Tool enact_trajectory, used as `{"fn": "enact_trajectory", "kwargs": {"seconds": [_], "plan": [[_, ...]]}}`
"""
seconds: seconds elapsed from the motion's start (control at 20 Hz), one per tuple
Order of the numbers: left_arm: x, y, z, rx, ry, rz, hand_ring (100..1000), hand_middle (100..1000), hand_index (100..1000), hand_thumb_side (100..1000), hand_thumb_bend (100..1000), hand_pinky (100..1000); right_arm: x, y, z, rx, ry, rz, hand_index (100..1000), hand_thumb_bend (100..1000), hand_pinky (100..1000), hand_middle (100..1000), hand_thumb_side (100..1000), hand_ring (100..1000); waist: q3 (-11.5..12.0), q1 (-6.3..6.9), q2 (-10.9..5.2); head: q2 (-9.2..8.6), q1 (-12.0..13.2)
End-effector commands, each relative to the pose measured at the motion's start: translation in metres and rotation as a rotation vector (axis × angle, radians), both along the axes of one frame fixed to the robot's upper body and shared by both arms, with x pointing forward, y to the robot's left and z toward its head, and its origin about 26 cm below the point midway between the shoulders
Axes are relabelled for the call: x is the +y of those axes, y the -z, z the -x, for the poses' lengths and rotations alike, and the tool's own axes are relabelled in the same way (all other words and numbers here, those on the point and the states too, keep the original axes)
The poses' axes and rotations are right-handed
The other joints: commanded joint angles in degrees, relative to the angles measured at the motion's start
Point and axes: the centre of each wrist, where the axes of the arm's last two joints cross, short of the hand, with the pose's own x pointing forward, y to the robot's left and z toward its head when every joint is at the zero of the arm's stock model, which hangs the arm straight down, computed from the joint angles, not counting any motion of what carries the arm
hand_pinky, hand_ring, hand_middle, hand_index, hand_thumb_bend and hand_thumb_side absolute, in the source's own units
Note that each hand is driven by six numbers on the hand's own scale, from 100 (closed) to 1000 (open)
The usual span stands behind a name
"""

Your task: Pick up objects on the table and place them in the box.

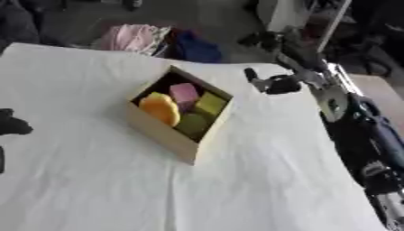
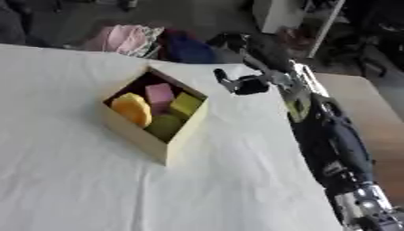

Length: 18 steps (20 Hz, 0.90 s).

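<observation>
Box (image 1: pixel 175 131) sits mid-table on the white cloth (image 1: pixel 94 189), holding orange (image 1: pixel 160 108), pink (image 1: pixel 184 92) and two yellow-green pieces (image 1: pixel 210 103) — no loose objects visible. My right hand (image 1: pixel 272 84) hovers off its far-right corner, fingers open, holding nothing. My left hand (image 1: pixel 11 124) shows dark at the left edge — finger state undeterminable.

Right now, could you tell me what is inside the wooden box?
The wooden box holds an orange piece, a pink block and two yellow-green blocks. Whatever lies beneath them is covered.
</observation>
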Motion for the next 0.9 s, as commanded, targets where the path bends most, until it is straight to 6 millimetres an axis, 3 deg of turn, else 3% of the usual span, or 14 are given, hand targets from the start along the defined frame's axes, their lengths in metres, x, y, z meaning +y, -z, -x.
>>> {"fn": "enact_trajectory", "kwargs": {"seconds": [0.05, 0.4, 0.65, 0.9], "plan": [[0.004, -0.005, 0.002, -0.019, -0.025, -0.006, 683, 642, 824, 579, 100, 755, -0.011, -0.012, 0.011, -0.079, -0.003, -0.070, 877, 100, 680, 712, 442, 680, -1.0, 1.16, -2.14, 0.65, 1.7], [0.005, 0.002, 0.005, 0.015, -0.055, 0.001, 685, 641, 820, 562, 100, 754, 0.016, 0.044, 0.037, -0.046, -0.022, -0.335, 842, 100, 630, 650, 476, 626, -5.1, 1.22, -2.45, 2.10, 6.2], [0.005, 0.008, 0.008, 0.040, -0.070, 0.001, 687, 642, 814, 552, 100, 753, 0.040, 0.089, 0.058, 0.047, 0.003, -0.517, 837, 100, 624, 630, 529, 609, -7.9, 1.46, -2.62, 4.65, 8.5], [0.004, 0.015, 0.010, 0.065, -0.080, 0.000, 690, 644, 811, 543, 100, 754, 0.064, 0.124, 0.085, 0.185, 0.033, -0.651, 817, 100, 615, 616, 523, 596, -9.6, 1.60, -2.73, 6.88, 11.1]]}}
